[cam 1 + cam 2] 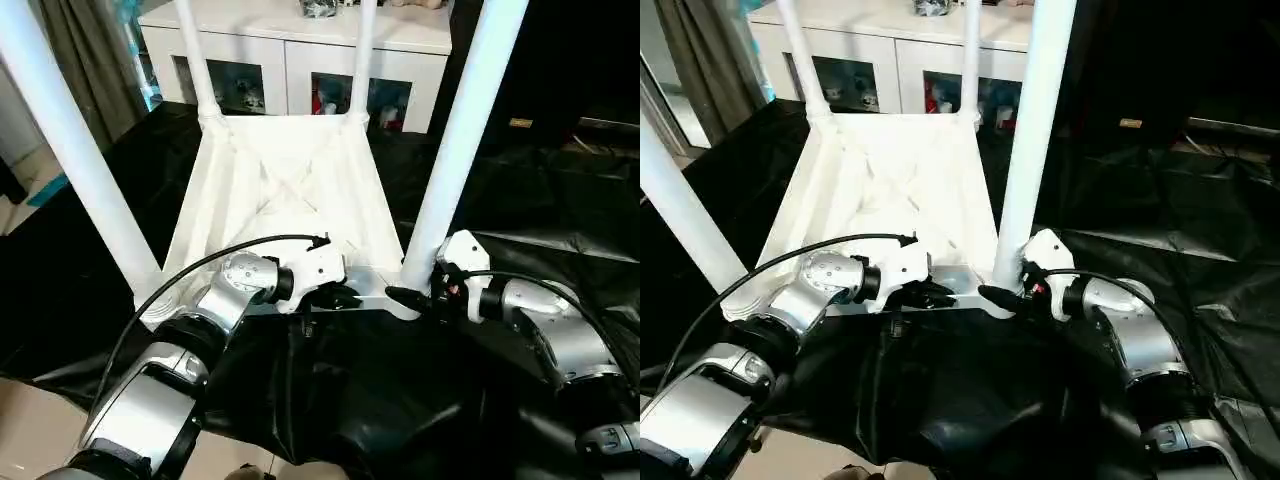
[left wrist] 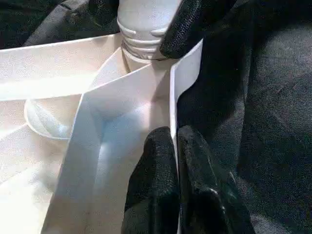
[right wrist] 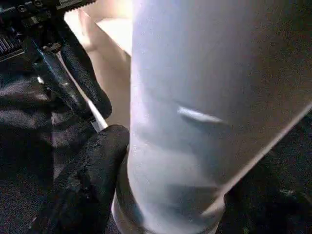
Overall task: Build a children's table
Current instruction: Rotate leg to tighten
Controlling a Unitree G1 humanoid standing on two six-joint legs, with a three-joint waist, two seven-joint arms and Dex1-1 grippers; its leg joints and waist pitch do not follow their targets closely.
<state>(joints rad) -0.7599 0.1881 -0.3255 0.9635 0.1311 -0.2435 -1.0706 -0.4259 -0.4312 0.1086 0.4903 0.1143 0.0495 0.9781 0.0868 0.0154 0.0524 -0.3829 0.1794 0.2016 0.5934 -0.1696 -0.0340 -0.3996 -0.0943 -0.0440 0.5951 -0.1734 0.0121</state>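
The children's table (image 1: 290, 190) lies upside down on a black sheet (image 1: 520, 200) spread over the floor, ribbed underside up, so that the corner sockets face upward to take the legs; four white legs stand in the corners, two far ones (image 1: 200, 60) and two near ones rising past the upper edge of the head views. The left claw (image 1: 335, 297) is closed on the thin near rim of the top (image 2: 183, 97), one finger (image 2: 151, 180) inside the wall and one outside, apparently to hold the top steady while a leg is worked. The right claw (image 1: 410, 298) sits at the base of the near right leg (image 1: 455, 140), where the leg meets its socket; its fingers (image 3: 87, 190) lie around the ridged foot of the tube, one pad against it, but whether they have clamped down cannot be told; the likely aim is to seat or twist the leg home. Thus the table lies directly ahead of both claws, its near edge between them, the two claws close together at the near right corner. Behind the table stands a white cabinet (image 1: 300, 50) with glass-fronted shelves; a grey curtain (image 1: 80, 50) hangs at the far left.
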